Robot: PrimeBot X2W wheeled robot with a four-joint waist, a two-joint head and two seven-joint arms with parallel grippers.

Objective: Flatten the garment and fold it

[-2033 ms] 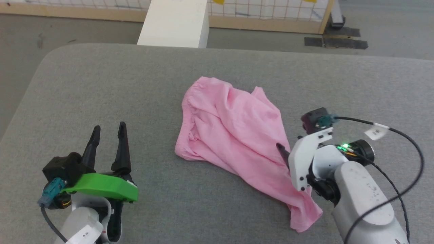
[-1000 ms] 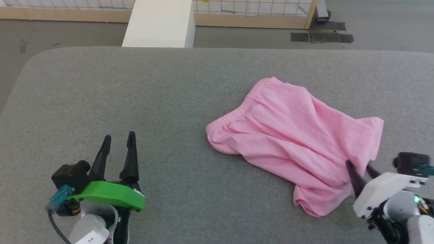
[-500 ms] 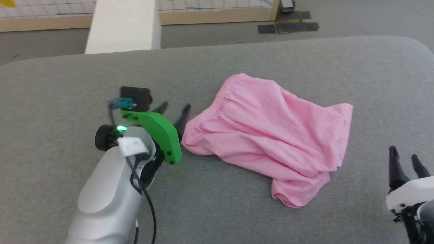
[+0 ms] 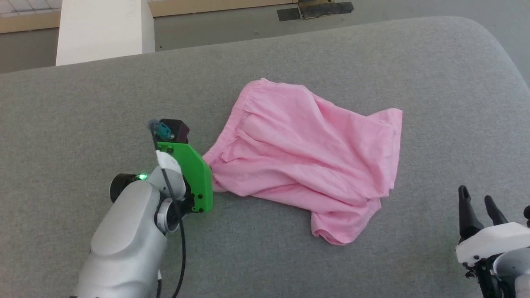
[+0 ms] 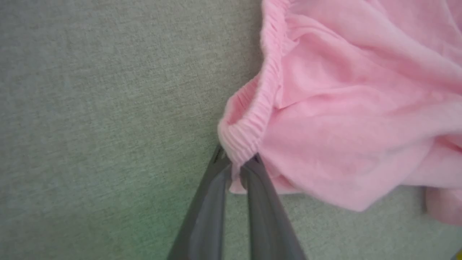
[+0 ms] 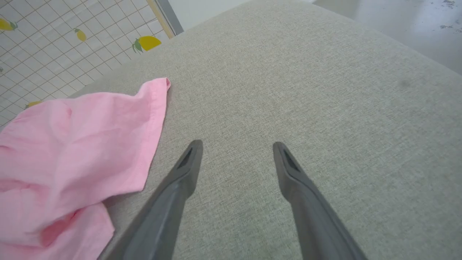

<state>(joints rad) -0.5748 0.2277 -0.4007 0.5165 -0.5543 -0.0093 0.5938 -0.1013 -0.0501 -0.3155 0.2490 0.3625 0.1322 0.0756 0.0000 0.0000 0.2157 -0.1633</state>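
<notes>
In the head view, the light pink, thin cloth garment with a gathered elastic waistband lies rumpled at the middle of the grey fabric-covered surface. Its waistband points toward 10 o'clock and its hems toward 3 and 5 o'clock, with slanting creases across it. The left arm's green wrist plate meets the waistband's near corner at 8 o'clock. The right gripper sits at 4 o'clock, well apart from the cloth, jaws parted and empty.

In the left wrist view, the left gripper rises from 6 o'clock, its two dark fingers almost closed and pinching the waistband corner.

In the right wrist view, the fingers spread wide over bare surface, with a pink hem at 9 o'clock.

Flattening looks barely started: one corner is gripped, while spreading, smoothing and every fold remain.
</notes>
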